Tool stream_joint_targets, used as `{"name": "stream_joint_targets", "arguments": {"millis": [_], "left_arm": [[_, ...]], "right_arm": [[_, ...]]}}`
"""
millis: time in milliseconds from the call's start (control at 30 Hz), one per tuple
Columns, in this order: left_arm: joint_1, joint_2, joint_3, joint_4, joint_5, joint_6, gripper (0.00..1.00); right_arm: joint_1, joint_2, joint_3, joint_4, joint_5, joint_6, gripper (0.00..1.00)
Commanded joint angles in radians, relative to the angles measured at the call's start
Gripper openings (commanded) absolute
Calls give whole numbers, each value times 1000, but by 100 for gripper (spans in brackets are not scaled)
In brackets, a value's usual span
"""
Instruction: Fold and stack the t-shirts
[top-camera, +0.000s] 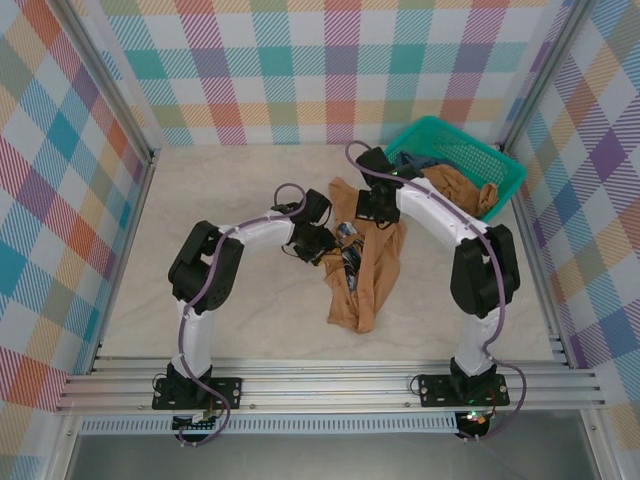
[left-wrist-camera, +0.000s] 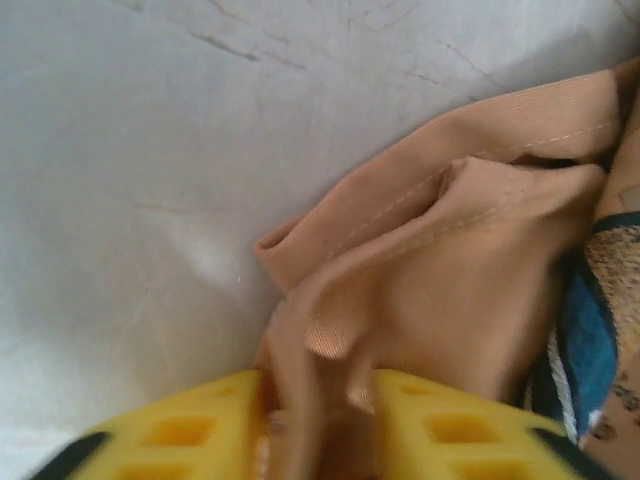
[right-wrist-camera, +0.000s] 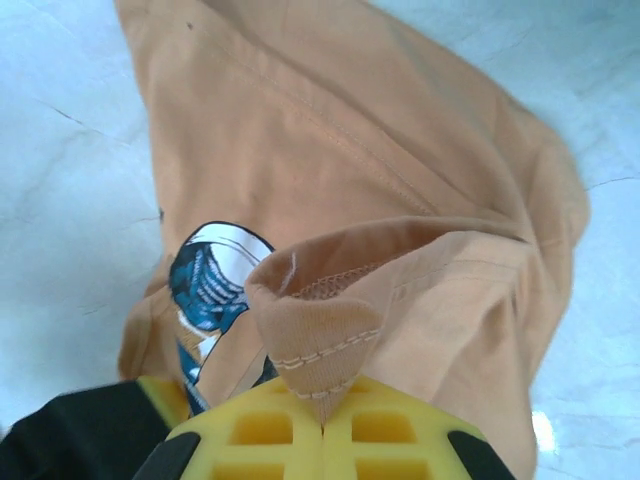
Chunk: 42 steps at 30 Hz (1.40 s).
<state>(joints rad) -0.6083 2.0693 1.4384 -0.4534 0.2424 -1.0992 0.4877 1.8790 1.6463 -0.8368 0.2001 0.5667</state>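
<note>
A crumpled tan-brown t-shirt (top-camera: 366, 272) lies in a heap at the middle of the table, part of its blue and white print (right-wrist-camera: 210, 275) showing. My left gripper (top-camera: 322, 243) is at the heap's left edge; in the left wrist view a bunched fold of the t-shirt (left-wrist-camera: 450, 280) runs between its yellow fingers (left-wrist-camera: 180, 430), which are closing on it. My right gripper (top-camera: 375, 206) is at the heap's far end. Its fingertips (right-wrist-camera: 260, 430) are pressed together on a stitched hem corner of the t-shirt (right-wrist-camera: 350, 120). Another tan t-shirt (top-camera: 455, 187) lies in the basket.
The teal mesh basket (top-camera: 500, 165) stands at the back right, close behind my right arm, with a dark cloth (top-camera: 412, 160) inside too. Pale marbled tabletop (top-camera: 230, 190) stretches bare to the left and front. Checked walls close in the sides and back.
</note>
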Motion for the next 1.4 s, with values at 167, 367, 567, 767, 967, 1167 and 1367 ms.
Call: {"name": "stream_joint_targets", "arguments": {"millis": [167,367,567,767,967,1167,1367], "left_arm": [[99,-96,7,-166,-189,66,0],[358,-264,-35,-293,-285,188,0],[510,-296,-64,-280,-228,234,0],[575,-267,-7,-314,-298,265,0],[683,-230,78,-360,-333,306,0],[703,-209,134,-471,-480,316,0],[681,-235,99,-459,-376,316,32]], "right_arm": [[-93,-162,-85,-32,-17,-20,0],[-152,-139,-120,12,-173,-33,0],[-182,182,107,-13,-257,-97,0],[-213,287,212,-58,-151,-39,0],[-210,173,52,-102,-50,39,0],[-174,17,-193,-32,-156,122,0],[-173,21,-143,60,-200,35,51]]}}
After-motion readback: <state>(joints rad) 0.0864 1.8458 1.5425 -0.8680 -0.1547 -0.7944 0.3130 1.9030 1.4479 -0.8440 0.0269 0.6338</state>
